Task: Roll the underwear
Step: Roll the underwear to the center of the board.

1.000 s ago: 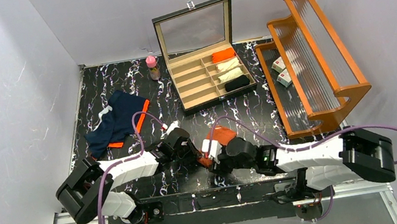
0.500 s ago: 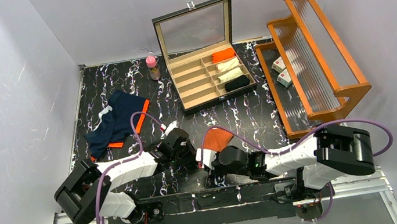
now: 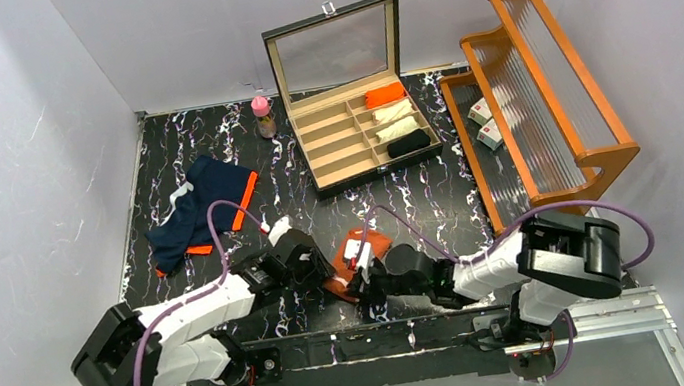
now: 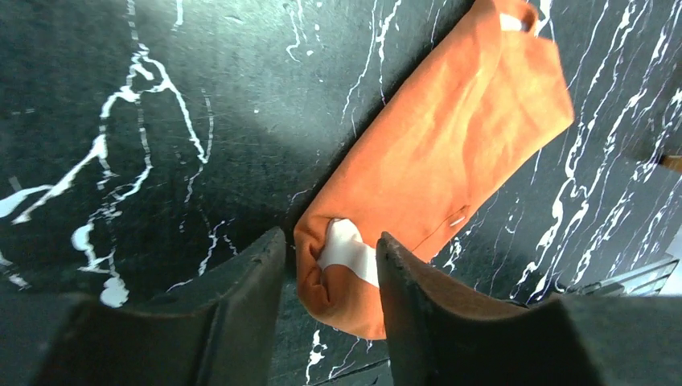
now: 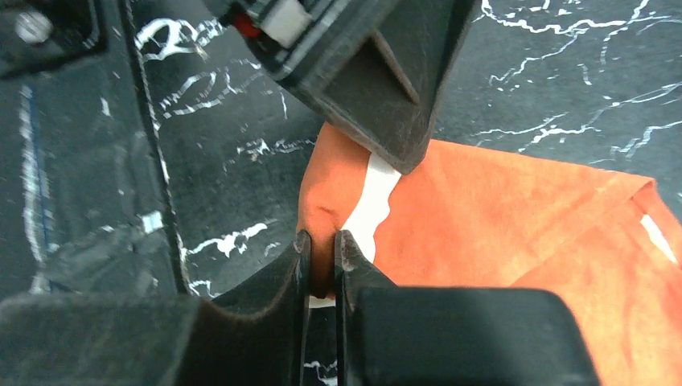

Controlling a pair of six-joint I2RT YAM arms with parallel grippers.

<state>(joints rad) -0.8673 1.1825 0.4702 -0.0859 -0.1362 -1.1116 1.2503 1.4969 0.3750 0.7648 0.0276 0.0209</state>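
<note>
The rust-orange underwear (image 3: 377, 241) lies folded in a narrow strip near the table's front middle, its white waistband showing at the near end (image 4: 350, 249). My left gripper (image 4: 330, 241) is open, and its jaws straddle that bunched end without pinching it. My right gripper (image 5: 322, 241) is shut on the orange cloth's edge right beside the waistband. In the top view both grippers, left (image 3: 321, 272) and right (image 3: 358, 277), meet at the strip's near end. The navy underwear with orange trim (image 3: 199, 208) lies flat at the left, apart from both grippers.
An open glass-lidded box (image 3: 328, 160) with rolled cloths in its right compartments stands at the back centre. A pink-capped bottle (image 3: 261, 115) is to its left. A wooden rack (image 3: 536, 95) holding small boxes runs along the right. The front rail lies just in front of the grippers.
The right arm has drawn in to the left and the orange underwear now lies as a narrower diagonal strip. The left gripper has shifted slightly left and nearer.
</note>
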